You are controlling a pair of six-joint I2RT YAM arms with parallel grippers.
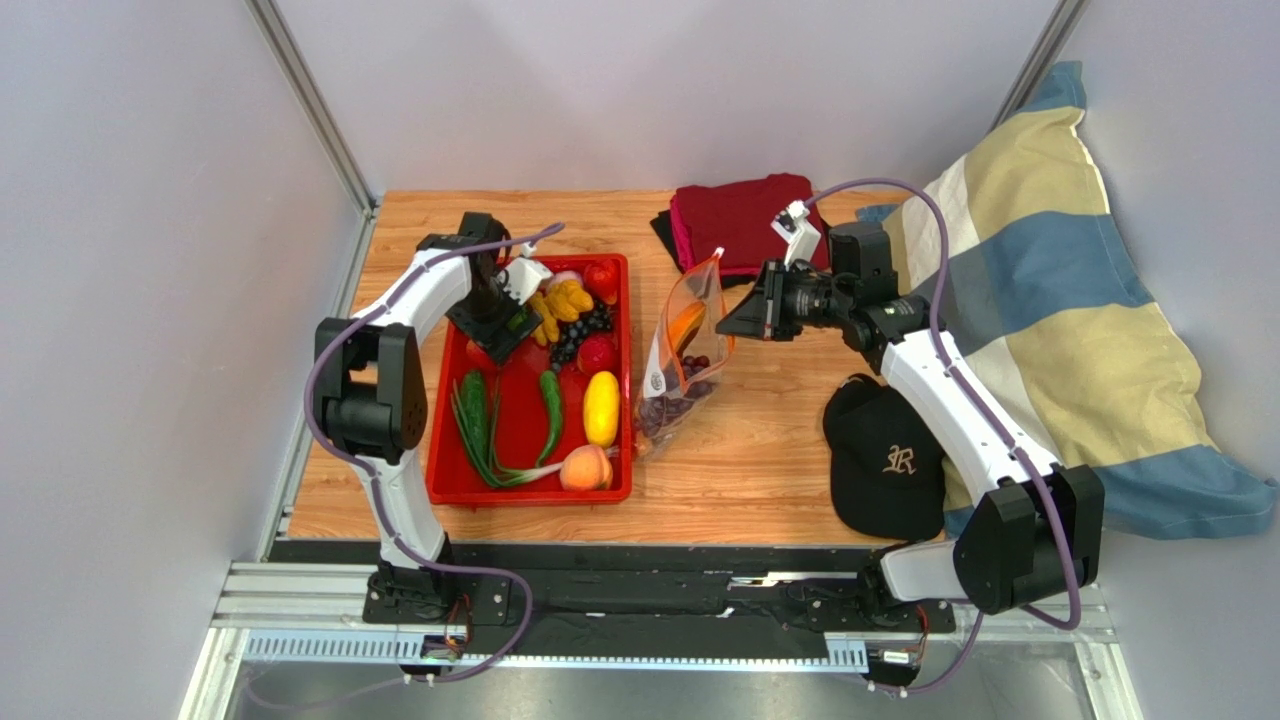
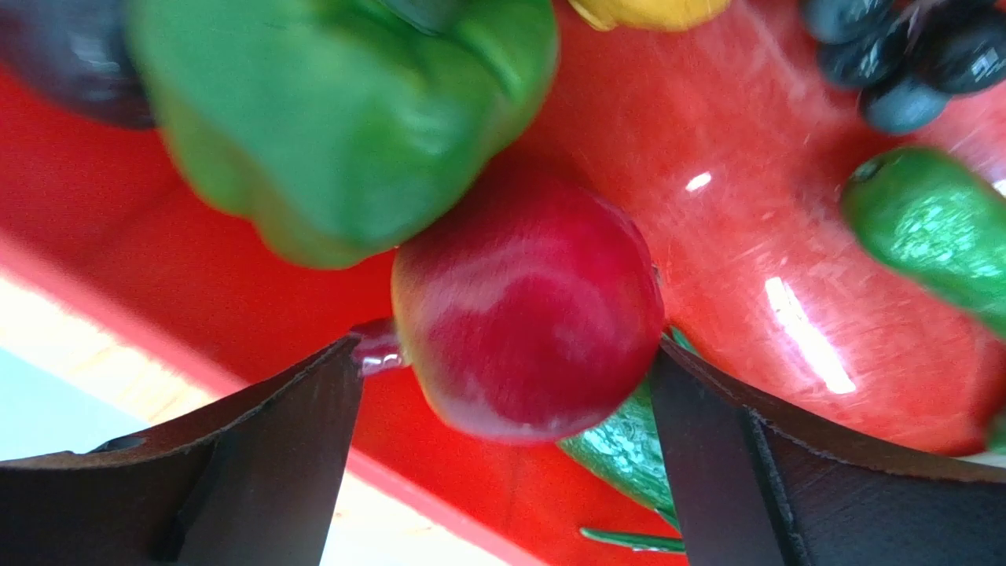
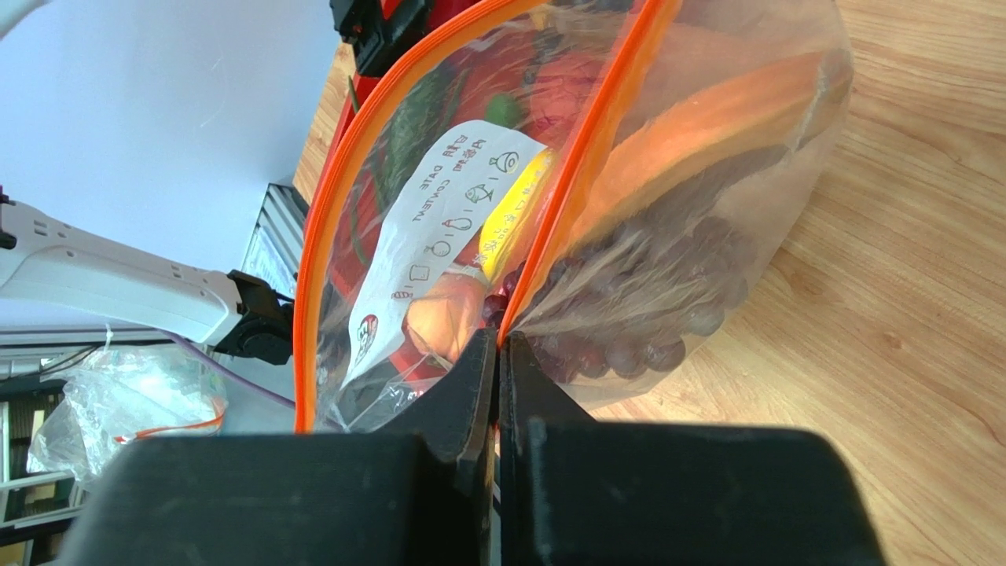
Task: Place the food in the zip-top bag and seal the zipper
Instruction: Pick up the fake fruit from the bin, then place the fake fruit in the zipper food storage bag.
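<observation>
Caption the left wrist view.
Open left fingers straddle the red apple, beside the green pepper, in the red tray.

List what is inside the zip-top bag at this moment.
Inside the zip-top bag: an orange wedge-shaped piece above a bunch of dark purple grapes. Crinkled plastic and the printed label hide whatever else may lie beneath them.
</observation>
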